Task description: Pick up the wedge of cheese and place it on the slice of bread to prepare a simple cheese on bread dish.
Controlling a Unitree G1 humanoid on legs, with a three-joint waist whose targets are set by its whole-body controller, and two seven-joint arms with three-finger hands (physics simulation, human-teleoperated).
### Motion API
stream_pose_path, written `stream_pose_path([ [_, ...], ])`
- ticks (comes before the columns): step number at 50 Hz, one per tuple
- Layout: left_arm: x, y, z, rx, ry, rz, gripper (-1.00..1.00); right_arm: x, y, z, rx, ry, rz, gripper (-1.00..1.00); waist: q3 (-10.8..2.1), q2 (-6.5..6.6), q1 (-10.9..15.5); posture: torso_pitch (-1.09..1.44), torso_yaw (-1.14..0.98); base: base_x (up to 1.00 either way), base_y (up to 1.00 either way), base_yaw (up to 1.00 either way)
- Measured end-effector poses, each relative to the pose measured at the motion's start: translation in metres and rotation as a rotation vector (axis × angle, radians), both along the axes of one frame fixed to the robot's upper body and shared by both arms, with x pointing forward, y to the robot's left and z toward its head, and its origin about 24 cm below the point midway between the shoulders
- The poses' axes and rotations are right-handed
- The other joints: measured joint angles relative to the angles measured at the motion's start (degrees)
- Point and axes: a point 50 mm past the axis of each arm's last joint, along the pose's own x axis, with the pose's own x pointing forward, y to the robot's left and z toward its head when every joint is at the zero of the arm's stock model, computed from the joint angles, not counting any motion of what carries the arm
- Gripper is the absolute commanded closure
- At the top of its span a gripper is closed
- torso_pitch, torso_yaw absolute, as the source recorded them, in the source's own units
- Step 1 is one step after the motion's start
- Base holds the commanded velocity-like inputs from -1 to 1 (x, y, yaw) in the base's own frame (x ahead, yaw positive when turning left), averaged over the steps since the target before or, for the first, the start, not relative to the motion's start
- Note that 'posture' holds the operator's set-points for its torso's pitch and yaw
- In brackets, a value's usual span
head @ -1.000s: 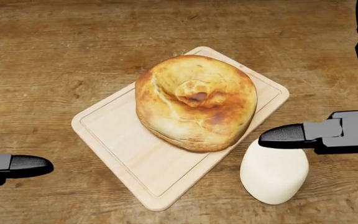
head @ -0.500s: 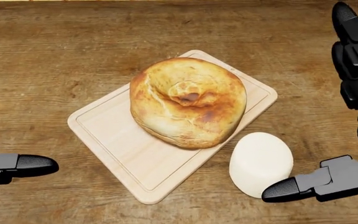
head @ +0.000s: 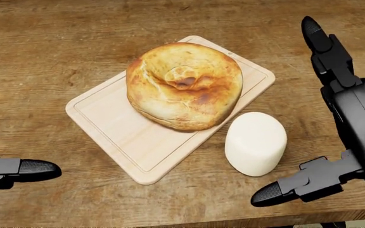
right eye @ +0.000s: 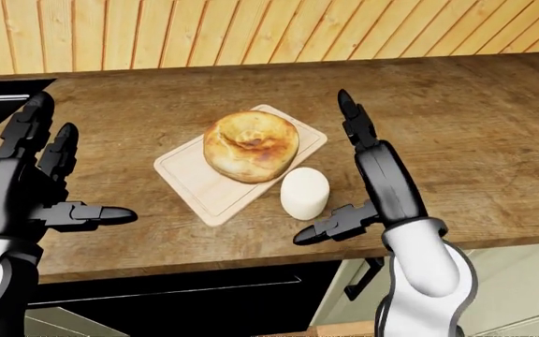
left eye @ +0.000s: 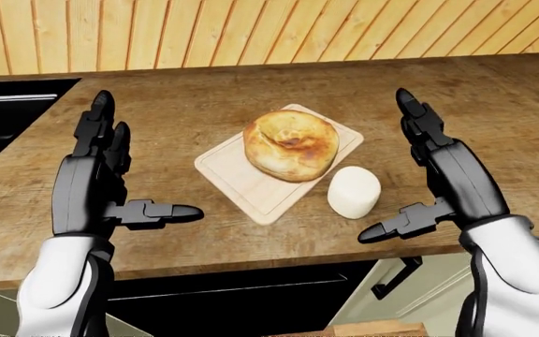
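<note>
Though the head view crops both arms, right hand (left eye: pixel 428 175) and left hand (left eye: pixel 101 175) hang spread, gripping nothing; cheese (head: pixel 255 142) beside bread (head: pixel 183 85).

Three cameras on the robot's head face its own way. The head view looks steeply down from close, filled by the counter (head: pixel 49 57), the board (head: pixel 125 142), bread (head: pixel 183 85) and cheese (head: pixel 256 142). The two eye views sit farther back, level enough to show the far wall (left eye: pixel 251 31). They share nearly one scene; the right-eye view shifts everything left.
</note>
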Motion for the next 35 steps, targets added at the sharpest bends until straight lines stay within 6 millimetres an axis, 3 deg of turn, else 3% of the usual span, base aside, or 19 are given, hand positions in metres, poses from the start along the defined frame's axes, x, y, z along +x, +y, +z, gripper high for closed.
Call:
stream_pose_path([
  [11, 0.002, 0.0, -0.001, -0.003, 0.005, -0.003, -1.0, 0.013, 0.009, -0.004, -0.029, 0.019, 0.036, -0.96, -0.24, 0.19, 0.1, 0.0, 0.0, 0.0, 0.0, 0.0],
  [18, 0.001, 0.001, -0.001, -0.003, 0.007, -0.002, -1.0, 0.012, 0.01, -0.01, -0.029, 0.033, 0.043, -0.75, -0.38, 0.17, 0.0, 0.0, 0.0, 0.0, 0.0, 0.0],
  [35, 0.002, 0.0, -0.002, -0.001, 0.008, -0.008, -1.0, 0.003, 0.006, -0.022, -0.022, 0.055, 0.036, -0.46, -0.69, 0.1, -0.1, 0.0, 0.0, 0.0, 0.0, 0.0],
])
